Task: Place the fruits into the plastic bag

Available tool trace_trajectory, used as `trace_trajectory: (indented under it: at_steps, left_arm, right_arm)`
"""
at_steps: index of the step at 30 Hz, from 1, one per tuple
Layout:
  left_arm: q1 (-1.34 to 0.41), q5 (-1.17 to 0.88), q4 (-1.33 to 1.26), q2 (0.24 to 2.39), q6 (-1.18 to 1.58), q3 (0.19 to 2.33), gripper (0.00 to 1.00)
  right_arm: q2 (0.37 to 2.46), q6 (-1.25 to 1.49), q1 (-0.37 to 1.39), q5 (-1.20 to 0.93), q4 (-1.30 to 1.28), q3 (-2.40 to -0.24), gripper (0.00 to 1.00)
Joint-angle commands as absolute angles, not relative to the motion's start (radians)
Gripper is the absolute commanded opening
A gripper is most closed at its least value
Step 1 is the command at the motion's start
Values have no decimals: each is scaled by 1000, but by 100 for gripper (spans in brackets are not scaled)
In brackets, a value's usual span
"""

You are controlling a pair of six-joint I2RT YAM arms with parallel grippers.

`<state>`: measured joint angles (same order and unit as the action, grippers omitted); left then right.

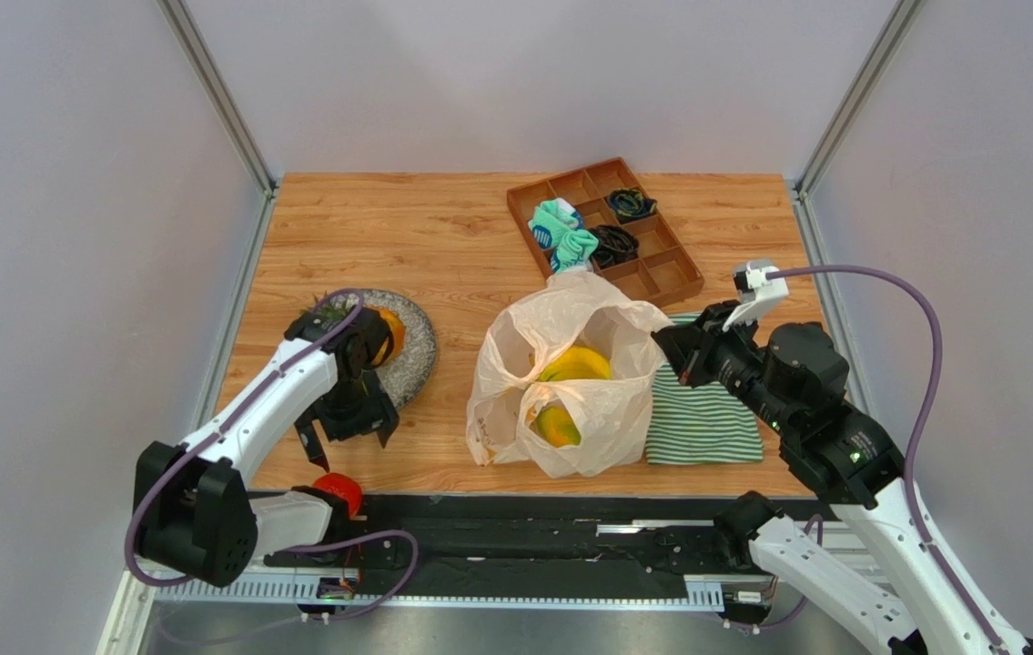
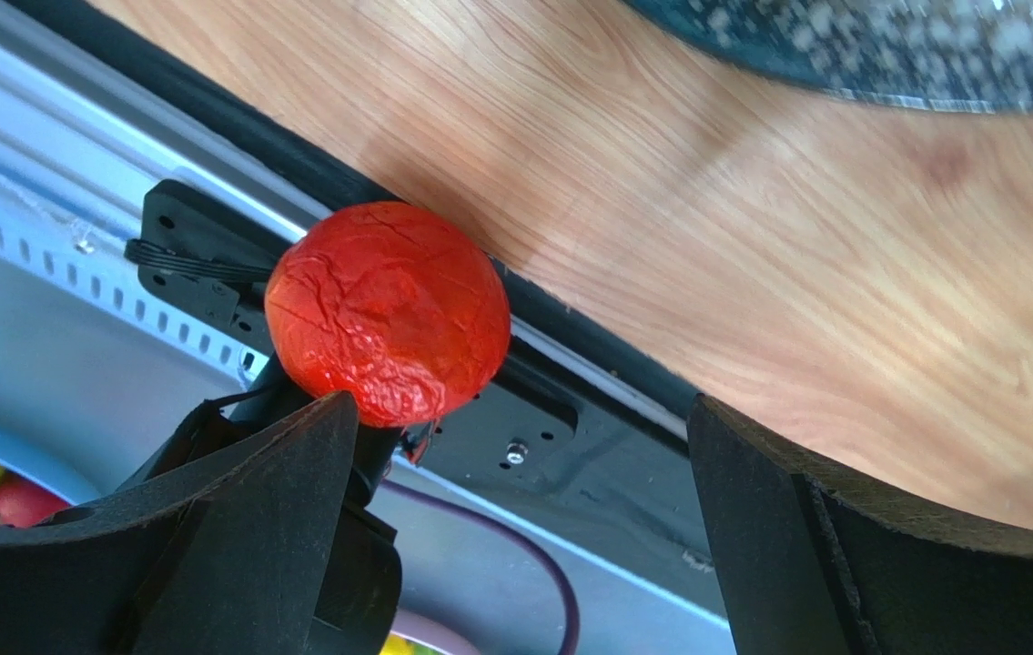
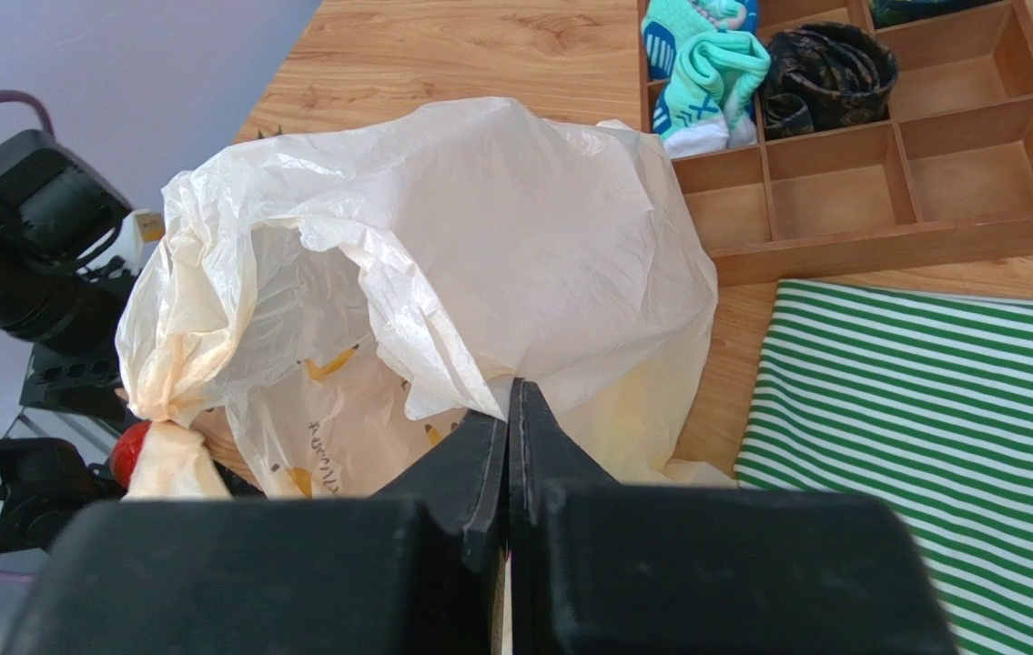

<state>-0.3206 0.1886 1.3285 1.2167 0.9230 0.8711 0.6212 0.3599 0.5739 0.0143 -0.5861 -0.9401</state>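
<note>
The plastic bag [image 1: 570,375] stands open in the middle of the table with yellow fruits [image 1: 574,366] inside. My right gripper [image 3: 513,396] is shut, pinching the film of the plastic bag [image 3: 481,246] at its right rim. A wrinkled red fruit [image 2: 388,311] lies off the wood, on the black rail at the table's near edge, and shows in the top view as the red fruit [image 1: 338,491] too. My left gripper [image 2: 522,478] hangs open just above and beside it, holding nothing; its left finger [image 2: 262,505] is close to the fruit. An orange fruit [image 1: 389,332] sits on the speckled plate [image 1: 415,369].
A green-and-white striped cloth [image 1: 706,416] lies right of the bag, under my right arm. A wooden compartment tray [image 1: 669,266] with teal and black cloth bundles stands at the back. The left arm's base and purple cable are close to the red fruit.
</note>
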Motion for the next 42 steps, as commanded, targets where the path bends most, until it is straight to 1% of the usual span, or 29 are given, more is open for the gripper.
trace_trajectory:
  at_steps: [1, 5, 9, 13, 15, 16, 20, 24, 27, 36, 40, 42]
  left_arm:
    - [-295, 277, 1442, 1247, 1009, 885, 99]
    - [-284, 290, 1460, 1235, 1093, 879, 99]
    - [-281, 316, 1462, 1192, 1106, 887, 99]
    - [-281, 443, 1418, 1203, 1026, 1021, 99]
    - [-279, 436, 1315, 1171, 942, 1052, 99]
    - [-275, 399, 1278, 1161, 918, 1066, 99]
    - [-261, 296, 1057, 1103, 809, 1039, 99]
    - [-233, 279, 964, 1129, 741, 1020, 99]
    - [-227, 226, 838, 1143, 663, 1019, 99]
    - [-210, 245, 600, 1212, 689, 1046, 99]
    - [-154, 303, 588, 1223, 730, 1062, 99]
    - [-117, 295, 505, 1203, 747, 1037, 99]
  right_arm:
    - [592, 333, 571, -34, -519, -954, 0]
    - [578, 325, 571, -35, -517, -953, 0]
    - [571, 321, 571, -34, -517, -947, 0]
    - [566, 321, 569, -40, -515, -940, 0]
    - [568, 322, 571, -52, -515, -942, 0]
    - [568, 325, 572, -57, -517, -943, 0]
    - [575, 328, 569, -71, -520, -946, 0]
    - [578, 330, 571, -74, -529, -956, 0]
    - [584, 330, 571, -74, -537, -960, 0]
    - [614, 330, 571, -81, -561, -989, 0]
    - [621, 322, 571, -72, -584, -999, 0]
    - [629, 322, 571, -71, -581, -994, 0]
